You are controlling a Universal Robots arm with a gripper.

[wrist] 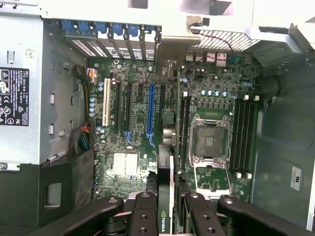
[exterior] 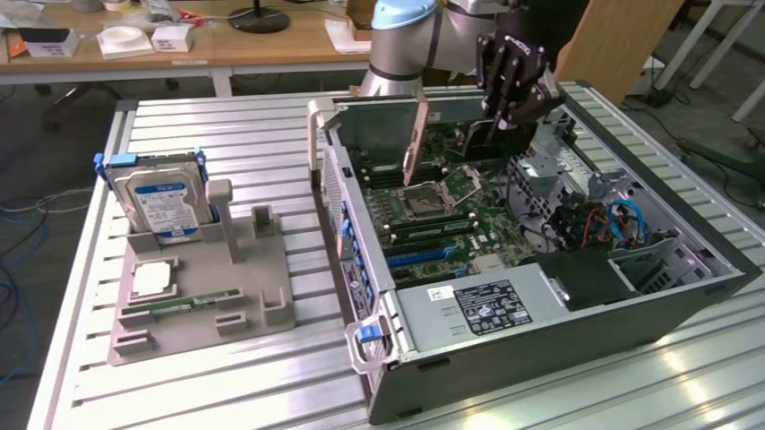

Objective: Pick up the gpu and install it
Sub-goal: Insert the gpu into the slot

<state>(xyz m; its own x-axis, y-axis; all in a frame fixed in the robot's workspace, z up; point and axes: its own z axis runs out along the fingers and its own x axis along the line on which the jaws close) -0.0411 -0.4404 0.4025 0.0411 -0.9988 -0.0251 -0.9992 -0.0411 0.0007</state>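
Black gripper (wrist: 168, 199) pinches the thin dark gpu card (wrist: 165, 217) edge-on, and any tilt could jam it against the long blue slot (wrist: 150, 108) beneath the gripper.

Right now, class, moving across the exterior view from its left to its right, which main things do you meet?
hard drive → CPU socket → gpu held in the jaws → blue cables

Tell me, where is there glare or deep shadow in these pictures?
Exterior view: light glares off the metal table at the exterior view's right. Wrist view: the case rim is washed out white, while the gpu in the jaws looks dim.
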